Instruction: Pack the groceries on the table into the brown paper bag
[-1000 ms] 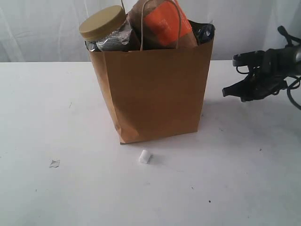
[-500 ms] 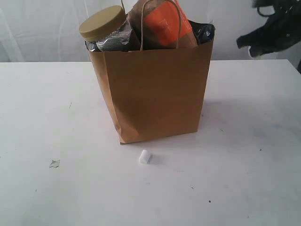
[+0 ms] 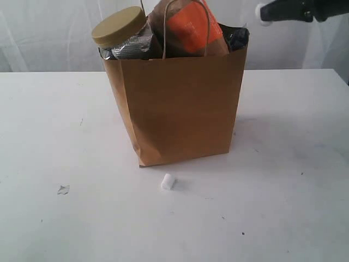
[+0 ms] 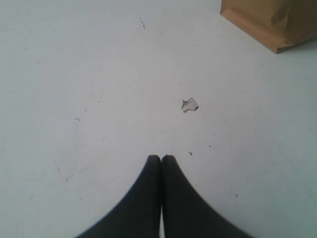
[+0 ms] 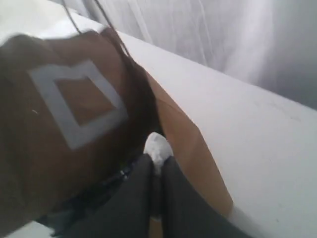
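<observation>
Groceries (image 3: 191,30): inside brown paper bag (image 3: 180,109); packing likely done
right gripper (image 5: 157,162): risen to bag-top level, pinching white bit (image 5: 157,144)
left gripper (image 4: 161,159): closed, empty

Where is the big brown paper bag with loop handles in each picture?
Exterior view: the brown paper bag stands upright in the middle, on the flat white table.
Left wrist view: only its bottom corner shows, in the picture's top right.
Right wrist view: its side wall, blurred, runs through the middle.
Shared landmark: the white table.
</observation>
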Motion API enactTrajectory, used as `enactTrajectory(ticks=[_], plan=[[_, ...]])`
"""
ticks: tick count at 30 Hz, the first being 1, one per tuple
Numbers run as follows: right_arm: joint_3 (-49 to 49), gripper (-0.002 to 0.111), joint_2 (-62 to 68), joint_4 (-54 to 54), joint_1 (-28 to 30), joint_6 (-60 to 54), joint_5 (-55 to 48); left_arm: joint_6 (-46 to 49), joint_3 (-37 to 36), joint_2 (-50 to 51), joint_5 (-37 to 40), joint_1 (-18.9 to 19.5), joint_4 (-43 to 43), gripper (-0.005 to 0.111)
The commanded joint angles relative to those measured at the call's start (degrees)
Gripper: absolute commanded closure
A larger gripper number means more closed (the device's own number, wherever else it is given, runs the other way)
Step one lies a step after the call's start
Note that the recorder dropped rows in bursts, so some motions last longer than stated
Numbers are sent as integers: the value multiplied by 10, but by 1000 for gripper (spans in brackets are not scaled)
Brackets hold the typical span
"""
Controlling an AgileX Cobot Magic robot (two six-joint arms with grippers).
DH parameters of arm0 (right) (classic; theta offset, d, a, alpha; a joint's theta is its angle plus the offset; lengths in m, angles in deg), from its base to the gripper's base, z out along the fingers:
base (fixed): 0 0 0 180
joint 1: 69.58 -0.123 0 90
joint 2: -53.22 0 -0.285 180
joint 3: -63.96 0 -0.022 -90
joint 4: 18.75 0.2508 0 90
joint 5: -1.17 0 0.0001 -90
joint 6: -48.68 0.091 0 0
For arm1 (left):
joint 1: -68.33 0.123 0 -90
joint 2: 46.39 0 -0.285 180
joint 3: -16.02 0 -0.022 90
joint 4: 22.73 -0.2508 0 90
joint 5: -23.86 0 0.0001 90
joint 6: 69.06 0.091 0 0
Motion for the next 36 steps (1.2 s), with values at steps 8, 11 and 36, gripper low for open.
enactTrajectory(ticks=[8, 11, 36], plan=[[5, 108, 10, 84, -71, -109, -14, -3, -2, -3, -1, -4, 7, 107], [5, 108, 14, 56, -88, -107, -9, -3, -2, -3, -1, -4, 7, 107], [5, 53, -3, -51, -103, -106, 63, -3, -2, -3, -1, -4, 7, 107]])
